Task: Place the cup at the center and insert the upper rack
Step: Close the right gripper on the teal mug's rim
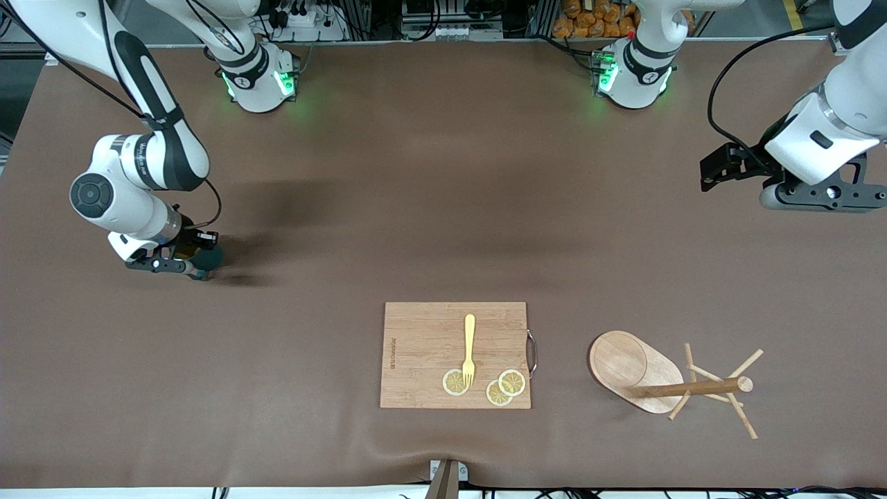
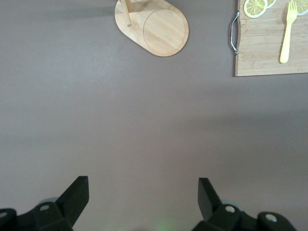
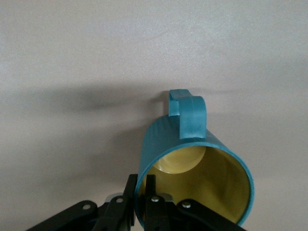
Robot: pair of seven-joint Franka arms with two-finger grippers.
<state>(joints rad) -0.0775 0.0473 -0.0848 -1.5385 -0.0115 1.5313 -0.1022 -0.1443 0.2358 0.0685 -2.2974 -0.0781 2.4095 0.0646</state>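
Note:
The cup [image 3: 192,163] is teal with a yellow inside and its handle faces away from my right wrist. My right gripper [image 3: 141,192] is shut on its rim, one finger inside the wall and one outside. In the front view this gripper [image 1: 188,265] is low at the right arm's end of the table, with the cup [image 1: 209,259] partly hidden under it. The upper rack [image 1: 665,384], a wooden mug tree, stands upright toward the left arm's end, and its oval base [image 2: 154,24] shows in the left wrist view. My left gripper [image 1: 708,173] [image 2: 143,192] hangs open over bare table.
A rectangular wooden cutting board [image 1: 423,346] lies near the front camera at mid-table. It carries a yellow fork [image 1: 469,350] and three lemon slices [image 1: 456,382]. Its metal handle [image 1: 531,352] faces the mug tree. A brown cloth [image 1: 443,194] covers the table.

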